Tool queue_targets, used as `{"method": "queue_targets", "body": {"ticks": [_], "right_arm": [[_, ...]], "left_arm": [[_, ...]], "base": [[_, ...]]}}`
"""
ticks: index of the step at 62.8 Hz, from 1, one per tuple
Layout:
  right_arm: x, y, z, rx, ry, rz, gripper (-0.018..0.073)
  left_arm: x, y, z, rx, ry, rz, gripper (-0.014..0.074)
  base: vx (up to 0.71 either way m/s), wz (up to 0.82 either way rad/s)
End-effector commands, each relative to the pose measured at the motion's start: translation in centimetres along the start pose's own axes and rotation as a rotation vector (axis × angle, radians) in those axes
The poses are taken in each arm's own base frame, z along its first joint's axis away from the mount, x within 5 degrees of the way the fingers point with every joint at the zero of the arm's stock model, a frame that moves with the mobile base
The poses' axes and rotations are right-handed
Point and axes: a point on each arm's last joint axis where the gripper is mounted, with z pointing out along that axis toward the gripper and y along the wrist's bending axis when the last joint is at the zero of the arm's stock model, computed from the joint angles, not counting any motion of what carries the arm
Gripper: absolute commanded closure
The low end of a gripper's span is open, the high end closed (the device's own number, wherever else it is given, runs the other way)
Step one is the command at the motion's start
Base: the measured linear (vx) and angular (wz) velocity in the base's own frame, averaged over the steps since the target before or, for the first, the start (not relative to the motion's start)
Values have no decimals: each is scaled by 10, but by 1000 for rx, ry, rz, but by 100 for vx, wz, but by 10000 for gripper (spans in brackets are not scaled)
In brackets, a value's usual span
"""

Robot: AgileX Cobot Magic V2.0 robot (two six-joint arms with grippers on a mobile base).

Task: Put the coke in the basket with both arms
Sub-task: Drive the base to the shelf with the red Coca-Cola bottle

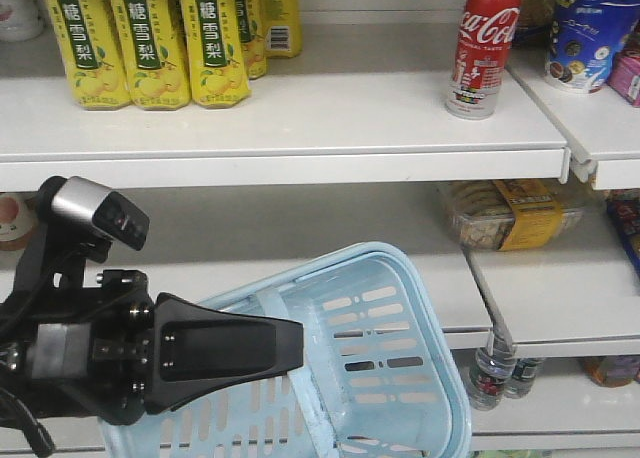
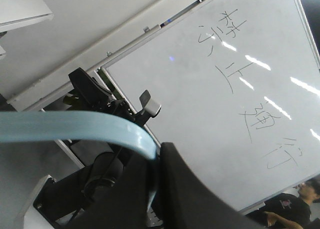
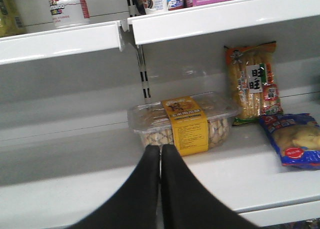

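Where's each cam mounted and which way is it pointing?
Front: behind the arms, facing shelves, coke, basket; left pincer shows, holding it.
Left wrist: tilted upward at whiteboard; pincer clamps basket handle.
Right wrist: faces lower shelf, snack box; right pincer shut, empty.
Front and right wrist share the snack box.

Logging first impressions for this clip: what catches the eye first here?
A tilted pale blue basket fills the lower front view, its handle clamped in the left tool. The red coke stands on the upper shelf, at right. The right tool is shut and empty, pointing at a yellow-labelled snack tub.
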Motion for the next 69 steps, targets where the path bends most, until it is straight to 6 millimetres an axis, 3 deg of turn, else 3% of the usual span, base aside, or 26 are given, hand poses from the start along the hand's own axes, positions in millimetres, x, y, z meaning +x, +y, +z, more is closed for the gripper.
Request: {"method": "queue_targets", "body": {"ticks": [1, 69], "right_arm": [[-5, 1, -1, -11, -75, -8, 564], [-5, 1, -1, -11, -75, -8, 564]], "left_arm": [[1, -29, -2, 215, 34, 16, 603], [1, -29, -2, 214, 33, 16, 603]], "base": [[4, 27], [1, 4]]}}
